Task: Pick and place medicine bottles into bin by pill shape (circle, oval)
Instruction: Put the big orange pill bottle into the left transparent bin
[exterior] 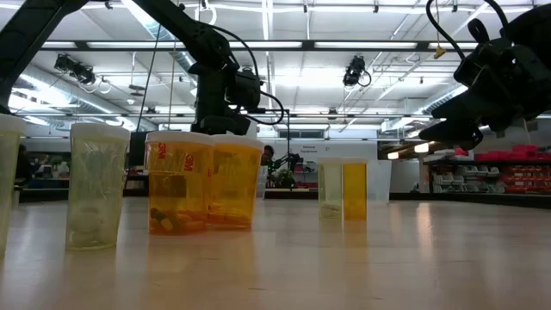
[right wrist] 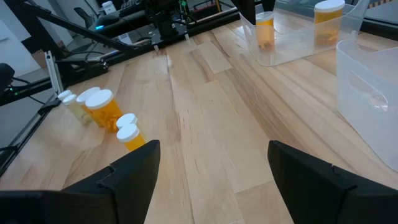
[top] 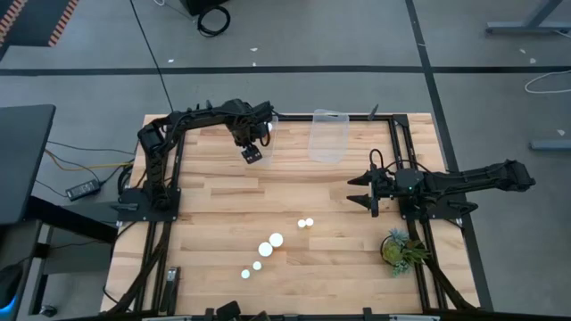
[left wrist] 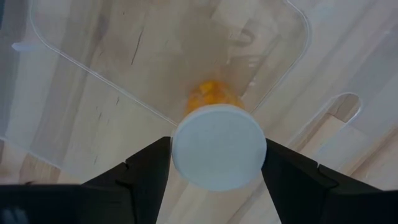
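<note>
Bottle label: the near orange bottle [exterior: 178, 195] carries a red mark, too blurred to read.
Other text: nothing legible anywhere.

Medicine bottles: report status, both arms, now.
Left pincer shut on a medicine bottle, over a clear bin. Right pincer open, empty, parked at table's right. Other bottles wait on the table. Nothing in the way.
</note>
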Action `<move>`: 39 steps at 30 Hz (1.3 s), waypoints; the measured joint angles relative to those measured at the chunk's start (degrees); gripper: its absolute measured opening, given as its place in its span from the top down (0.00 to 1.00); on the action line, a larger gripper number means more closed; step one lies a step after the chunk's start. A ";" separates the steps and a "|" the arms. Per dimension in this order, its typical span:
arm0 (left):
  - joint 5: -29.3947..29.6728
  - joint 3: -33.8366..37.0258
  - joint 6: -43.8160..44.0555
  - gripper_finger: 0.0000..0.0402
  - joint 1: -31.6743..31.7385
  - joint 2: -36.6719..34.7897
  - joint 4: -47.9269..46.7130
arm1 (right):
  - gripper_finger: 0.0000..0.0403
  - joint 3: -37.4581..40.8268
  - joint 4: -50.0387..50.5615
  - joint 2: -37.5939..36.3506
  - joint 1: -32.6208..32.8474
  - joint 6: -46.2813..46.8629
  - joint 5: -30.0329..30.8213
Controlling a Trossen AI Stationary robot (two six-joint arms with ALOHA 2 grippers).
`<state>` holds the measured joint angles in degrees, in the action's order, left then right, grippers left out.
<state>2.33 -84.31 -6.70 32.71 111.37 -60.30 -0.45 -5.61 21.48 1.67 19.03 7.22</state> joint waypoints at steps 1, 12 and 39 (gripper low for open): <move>0.00 0.00 0.00 0.37 0.00 0.00 -0.07 | 0.24 0.00 0.00 0.02 0.00 0.00 0.02; 0.02 -0.02 -0.24 0.34 0.00 0.00 -1.99 | 0.24 -0.02 0.00 0.02 0.00 0.02 0.00; 0.00 -3.19 -1.38 0.29 0.00 -0.04 -5.17 | 0.24 0.00 -0.02 0.00 0.02 0.02 0.02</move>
<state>2.33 -87.51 -8.08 32.71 111.33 -65.47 -0.45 -5.63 21.48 1.69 19.05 7.24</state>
